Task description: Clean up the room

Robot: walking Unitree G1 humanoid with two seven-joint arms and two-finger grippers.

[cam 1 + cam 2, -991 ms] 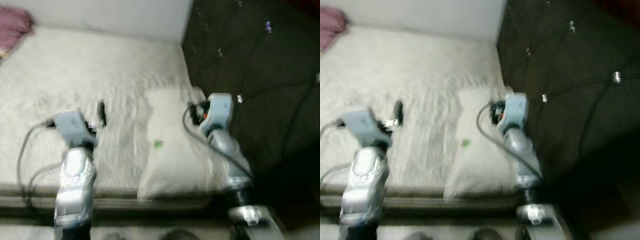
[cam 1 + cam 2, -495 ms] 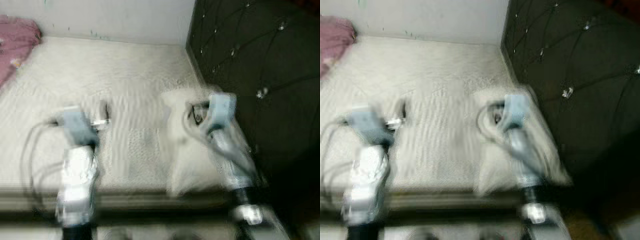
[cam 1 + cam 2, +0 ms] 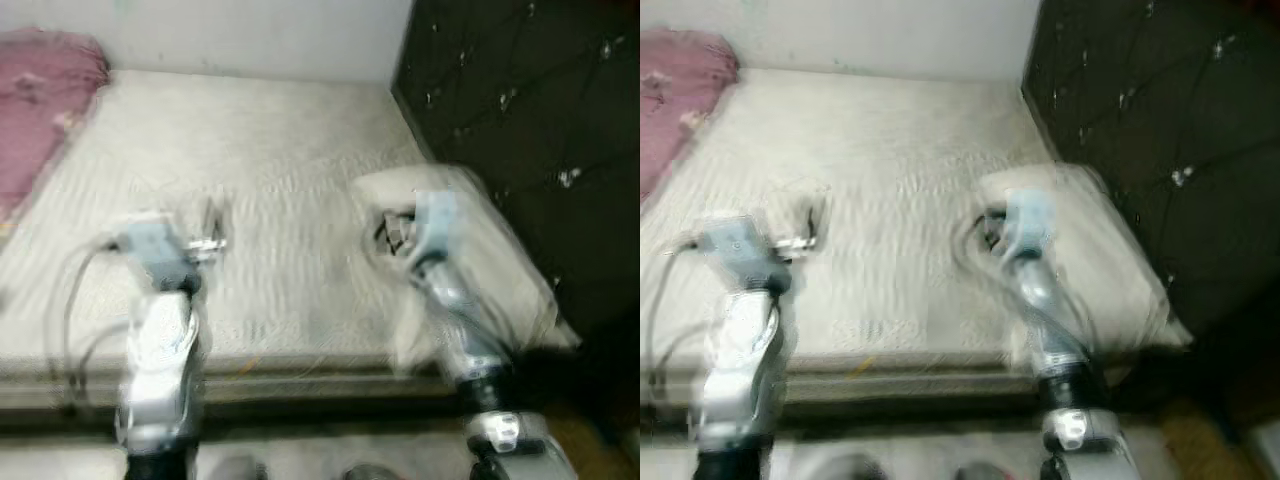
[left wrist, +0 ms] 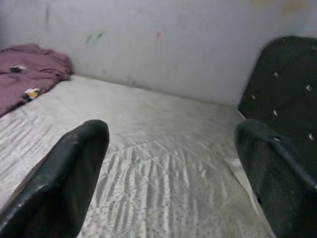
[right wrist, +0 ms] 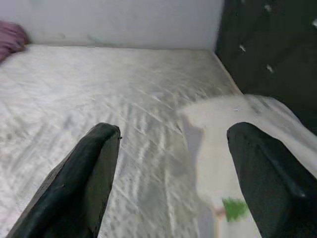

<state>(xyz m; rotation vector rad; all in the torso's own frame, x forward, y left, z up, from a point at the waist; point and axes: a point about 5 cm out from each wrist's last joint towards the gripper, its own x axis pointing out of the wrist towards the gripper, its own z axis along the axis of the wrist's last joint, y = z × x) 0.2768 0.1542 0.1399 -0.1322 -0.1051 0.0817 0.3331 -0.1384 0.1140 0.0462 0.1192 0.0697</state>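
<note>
Since 1 second ago the camera has swung, bringing more of the pink blanket (image 3: 40, 110) into view; motion blur softens everything. The white pillow (image 5: 233, 148) lies by the dark headboard (image 3: 530, 130) on the mattress (image 3: 260, 150). Left gripper (image 4: 168, 183) and right gripper (image 5: 173, 183) hover wide apart, empty.

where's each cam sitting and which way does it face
Head stereo views: on the head, looking forward and down at the bed, both silver arms in front, white pillow by the dark headboard.
Left wrist view: along the open left tool toward the wall and pink blanket.
Right wrist view: along the open right tool over the pillow.
Shared: mattress, headboard, pink blanket.
</note>
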